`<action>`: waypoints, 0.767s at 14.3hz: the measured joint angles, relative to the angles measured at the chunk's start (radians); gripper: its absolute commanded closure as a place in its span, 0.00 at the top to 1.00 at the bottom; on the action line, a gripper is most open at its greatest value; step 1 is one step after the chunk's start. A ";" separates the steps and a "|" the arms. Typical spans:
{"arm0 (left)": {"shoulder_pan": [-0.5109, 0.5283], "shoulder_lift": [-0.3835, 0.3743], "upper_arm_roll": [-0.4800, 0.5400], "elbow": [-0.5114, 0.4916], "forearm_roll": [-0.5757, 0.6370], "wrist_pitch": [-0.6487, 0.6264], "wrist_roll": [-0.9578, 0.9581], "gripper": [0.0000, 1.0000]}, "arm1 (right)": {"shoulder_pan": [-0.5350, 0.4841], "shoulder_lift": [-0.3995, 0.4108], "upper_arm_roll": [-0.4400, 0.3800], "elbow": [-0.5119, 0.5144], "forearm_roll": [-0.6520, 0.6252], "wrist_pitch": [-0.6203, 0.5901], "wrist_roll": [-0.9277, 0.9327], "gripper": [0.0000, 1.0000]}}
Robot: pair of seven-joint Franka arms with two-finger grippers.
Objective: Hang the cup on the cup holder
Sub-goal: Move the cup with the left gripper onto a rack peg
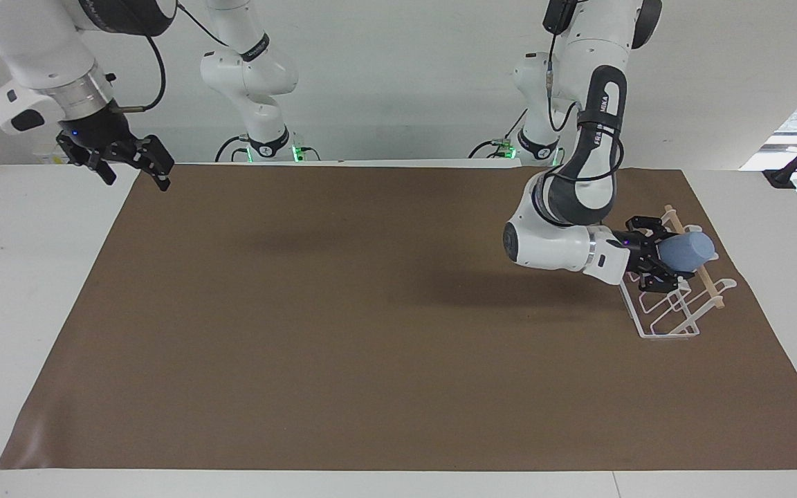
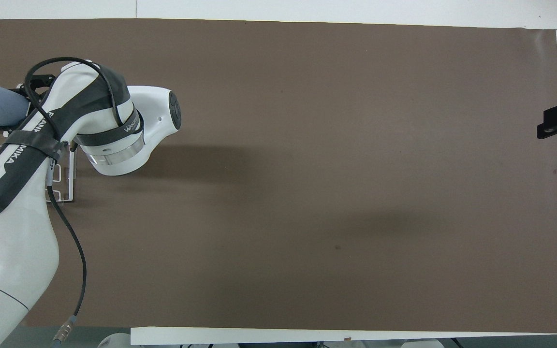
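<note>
So, going across the facing view: the right gripper [image 1: 137,160] was high over the mat's [image 1: 371,332] corner at the right arm's end, wrist tipped down, fingers [image 1: 160,166] spread wide with nothing between them. That arm was still pulling back out of the way.

The left arm was folded low, its forearm laid nearly level over the mat, and the left gripper [image 1: 663,257] was pushed sideways over the cup holder [image 1: 668,315]. The cup [image 1: 690,250] was clamped in it, long axis close to horizontal, its closed bottom pointed toward the left arm's end of the table. The cup was held up at the holder's wooden rod [image 1: 706,280]; whether a prong was actually inside it couldn't be made out.
</note>
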 measured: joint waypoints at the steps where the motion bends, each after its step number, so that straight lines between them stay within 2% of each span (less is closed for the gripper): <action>1: 0.004 0.001 0.001 -0.005 0.008 -0.003 -0.008 0.00 | 0.003 0.002 0.005 0.000 -0.002 -0.011 0.000 0.99; 5: 0.027 0.008 0.002 -0.016 0.030 -0.003 -0.041 0.00 | 0.012 -0.001 0.010 -0.002 -0.009 -0.053 0.014 0.99; 11: 0.067 0.075 0.003 -0.025 0.094 0.001 -0.109 0.00 | 0.012 -0.001 0.008 -0.003 -0.038 -0.042 0.014 0.99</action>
